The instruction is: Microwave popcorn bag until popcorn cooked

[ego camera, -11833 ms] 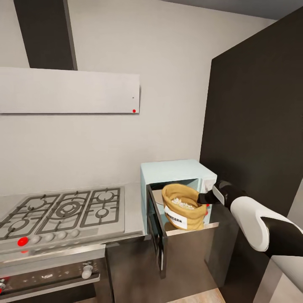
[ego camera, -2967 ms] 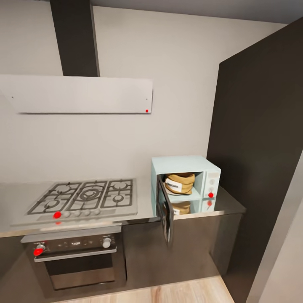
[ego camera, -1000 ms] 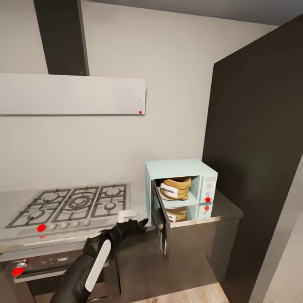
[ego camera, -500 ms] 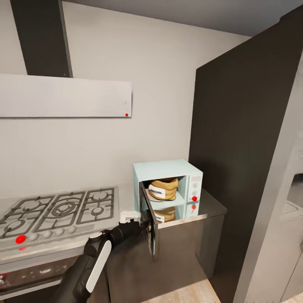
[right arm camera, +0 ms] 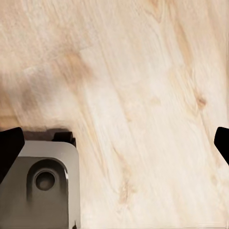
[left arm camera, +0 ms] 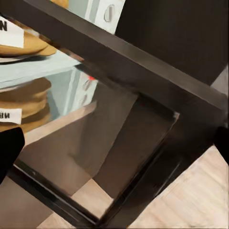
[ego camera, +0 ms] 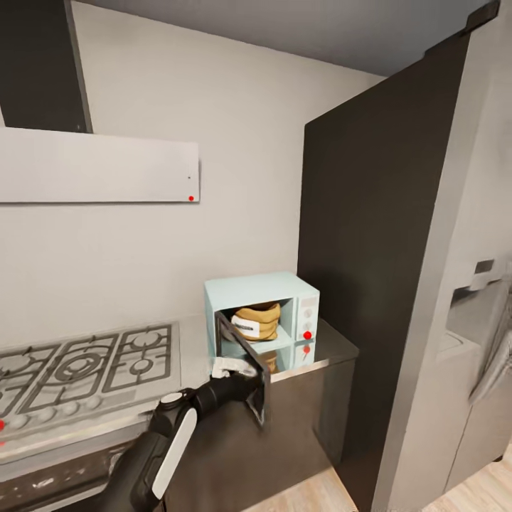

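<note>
Microwave (ego camera: 262,313), mint-white, on counter (ego camera: 334,350) beside tall dark cabinet (ego camera: 370,270); door (ego camera: 245,366) half open. Popcorn bag (ego camera: 257,321) inside, standing upright. Left hand (ego camera: 250,384) at outer face of door; its fingers apart in the wrist view, holding nothing. Right hand (right arm camera: 114,143) over wood floor (right arm camera: 143,95), fingers spread wide, empty. Risks: an off-line push may slide the microwave instead of swinging the door; door may strike the bag if it pokes out

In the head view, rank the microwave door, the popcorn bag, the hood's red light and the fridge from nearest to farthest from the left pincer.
1. Microwave door, right at the left pincer.
2. Popcorn bag, inside the microwave.
3. Fridge, far right.
4. Hood's red light, high on the wall.
</note>
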{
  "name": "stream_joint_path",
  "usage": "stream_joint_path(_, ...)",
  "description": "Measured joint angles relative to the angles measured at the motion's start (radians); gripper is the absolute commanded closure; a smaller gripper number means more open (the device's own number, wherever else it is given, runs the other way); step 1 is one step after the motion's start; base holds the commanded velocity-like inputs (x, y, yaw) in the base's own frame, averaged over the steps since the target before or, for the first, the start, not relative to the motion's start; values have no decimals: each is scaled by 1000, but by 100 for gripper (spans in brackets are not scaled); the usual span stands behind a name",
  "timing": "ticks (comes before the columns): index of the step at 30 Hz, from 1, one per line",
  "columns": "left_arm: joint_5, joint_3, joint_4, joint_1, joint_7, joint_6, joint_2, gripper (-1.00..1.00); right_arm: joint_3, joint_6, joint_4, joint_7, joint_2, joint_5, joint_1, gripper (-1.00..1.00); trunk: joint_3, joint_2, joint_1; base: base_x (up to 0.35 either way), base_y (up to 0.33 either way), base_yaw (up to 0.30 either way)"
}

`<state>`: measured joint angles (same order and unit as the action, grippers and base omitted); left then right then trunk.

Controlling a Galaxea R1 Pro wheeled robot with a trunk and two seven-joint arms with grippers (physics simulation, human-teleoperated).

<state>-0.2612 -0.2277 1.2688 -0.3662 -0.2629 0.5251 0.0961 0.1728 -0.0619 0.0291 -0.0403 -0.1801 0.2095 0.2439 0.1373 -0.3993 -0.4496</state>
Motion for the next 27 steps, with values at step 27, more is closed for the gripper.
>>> stream_joint_path(27, 2, -35, -4, 0, 2, -4, 1, -100, 0, 14, 2, -1, 11, -1, 0, -100, 32, 0, 0, 219, 0, -208)
